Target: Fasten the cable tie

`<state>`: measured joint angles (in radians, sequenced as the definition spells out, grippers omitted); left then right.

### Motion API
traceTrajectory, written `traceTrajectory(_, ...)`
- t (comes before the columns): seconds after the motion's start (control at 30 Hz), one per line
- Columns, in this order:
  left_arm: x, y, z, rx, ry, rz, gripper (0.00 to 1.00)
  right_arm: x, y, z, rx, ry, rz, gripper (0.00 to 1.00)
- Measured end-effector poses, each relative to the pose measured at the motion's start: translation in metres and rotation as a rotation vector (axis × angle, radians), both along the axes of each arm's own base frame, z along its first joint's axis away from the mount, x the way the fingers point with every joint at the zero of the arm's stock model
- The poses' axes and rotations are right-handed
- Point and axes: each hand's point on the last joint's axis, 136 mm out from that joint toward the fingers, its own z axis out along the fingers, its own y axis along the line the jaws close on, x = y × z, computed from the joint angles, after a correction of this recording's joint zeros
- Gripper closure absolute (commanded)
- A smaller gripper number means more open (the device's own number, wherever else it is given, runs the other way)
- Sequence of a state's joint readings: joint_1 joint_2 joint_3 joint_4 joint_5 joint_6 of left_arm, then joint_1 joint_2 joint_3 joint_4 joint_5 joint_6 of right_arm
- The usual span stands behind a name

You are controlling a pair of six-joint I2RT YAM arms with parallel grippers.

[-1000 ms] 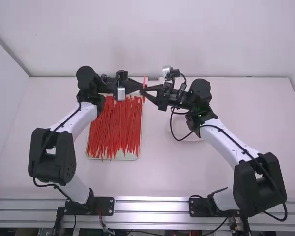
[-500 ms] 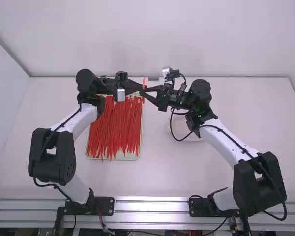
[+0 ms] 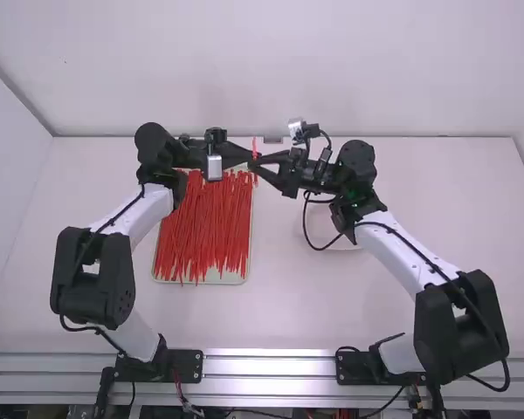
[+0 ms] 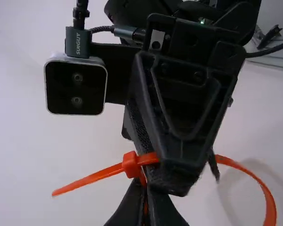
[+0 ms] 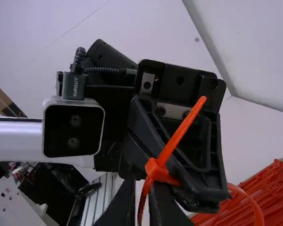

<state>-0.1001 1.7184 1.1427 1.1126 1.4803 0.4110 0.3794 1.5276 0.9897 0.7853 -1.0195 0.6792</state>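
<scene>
High view: the left gripper point(image 3: 247, 155) and the right gripper point(image 3: 264, 162) meet tip to tip above the far end of a tray point(image 3: 218, 281) piled with red ties point(image 3: 205, 227) on a white table point(image 3: 437, 183). Each gripper's fingers are pinched narrowly on one cable tie point(image 3: 255, 143), held clear of the pile. Wrist views: the tie's tail passes through its head, forming a loop.

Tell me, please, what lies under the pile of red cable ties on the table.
A pale tray lies under the pile of cable ties; its near and right rims show, its middle is covered.
</scene>
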Motion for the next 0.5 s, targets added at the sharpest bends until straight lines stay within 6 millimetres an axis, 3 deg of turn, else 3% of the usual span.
traceTrajectory(0.27, 0.0, 0.004, -0.005, 0.006, 0.029, 0.001, 0.98, -0.002, -0.011, -0.005, -0.021, 0.001, 0.041, 0.66)
traceTrajectory(0.5, -0.01, 0.003, -0.009, 0.03, 0.082, -0.051, 0.98, 0.014, -0.032, -0.011, -0.036, 0.047, -0.016, 0.56)
